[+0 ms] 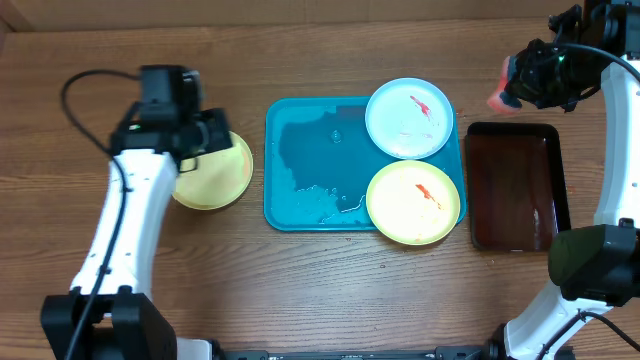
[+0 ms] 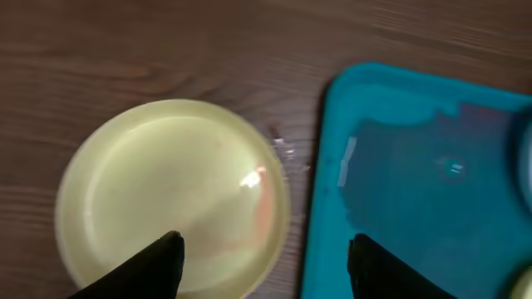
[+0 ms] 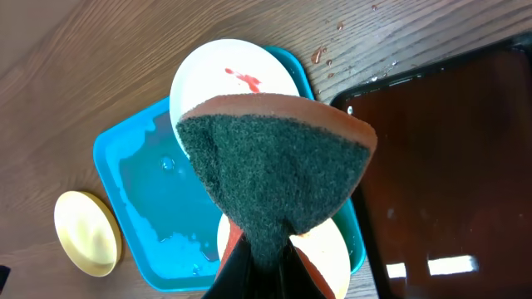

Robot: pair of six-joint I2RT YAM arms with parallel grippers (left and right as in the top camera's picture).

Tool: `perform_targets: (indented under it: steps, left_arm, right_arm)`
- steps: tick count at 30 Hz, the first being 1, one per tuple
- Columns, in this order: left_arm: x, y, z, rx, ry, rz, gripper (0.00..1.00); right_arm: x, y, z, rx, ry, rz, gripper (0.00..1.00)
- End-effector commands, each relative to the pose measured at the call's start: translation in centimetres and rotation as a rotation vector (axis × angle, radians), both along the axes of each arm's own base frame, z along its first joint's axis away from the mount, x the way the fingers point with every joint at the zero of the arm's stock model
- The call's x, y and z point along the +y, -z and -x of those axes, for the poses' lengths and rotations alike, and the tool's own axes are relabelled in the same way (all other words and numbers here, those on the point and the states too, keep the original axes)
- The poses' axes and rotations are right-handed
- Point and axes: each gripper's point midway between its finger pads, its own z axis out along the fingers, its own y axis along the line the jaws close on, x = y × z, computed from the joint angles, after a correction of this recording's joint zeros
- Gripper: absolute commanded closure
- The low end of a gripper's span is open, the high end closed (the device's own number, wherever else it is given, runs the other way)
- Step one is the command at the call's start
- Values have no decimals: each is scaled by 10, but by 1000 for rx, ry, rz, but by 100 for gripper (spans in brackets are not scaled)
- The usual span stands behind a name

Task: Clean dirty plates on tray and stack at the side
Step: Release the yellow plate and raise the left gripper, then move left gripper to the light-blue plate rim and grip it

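The tray (image 1: 310, 170) lay mid-table, its left half bare and wet. The blue-white plate (image 1: 408, 118) overhung its far right corner, and a smeared yellow plate (image 1: 412, 203) its near right corner. A strip of bare wood parted the tray's left rim from the third plate (image 1: 212, 172). The left gripper (image 2: 264, 242) hung wide open over that plate's right edge. The right wrist and overhead views showed the right gripper (image 3: 262, 262) clamped on a sponge (image 3: 274, 158), near the dark tray (image 1: 515, 185).

Teal tray (image 1: 300, 150), yellow plate (image 1: 400, 212) — red-smeared, green-orange sponge (image 3: 274, 166)
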Motion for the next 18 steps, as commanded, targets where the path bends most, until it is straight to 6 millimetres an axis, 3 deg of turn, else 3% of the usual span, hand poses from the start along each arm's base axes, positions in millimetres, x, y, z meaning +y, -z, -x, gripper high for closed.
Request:
perform_targets:
  steps: [1, 5, 8, 14, 18]
  left_arm:
    - [-35, -35, -14, -92, 45, 17, 34]
    - [-79, -55, -23, -138, 127, 32, 32]
    - [-109, -54, -36, -136, 167, 36, 31]
    - [-176, -18, -60, -51, 290, 86, 30]
    - [-208, 12, -79, -28, 321, 101, 31]
  right_arm:
    - [0, -7, -1, -26, -8, 6, 96]
    - [0, -7, -1, -26, -8, 6, 96]
    - [0, -7, -1, -27, -8, 6, 96]
    - [0, -7, -1, -27, -8, 6, 96]
    - [0, -7, -1, -31, -21, 11, 96]
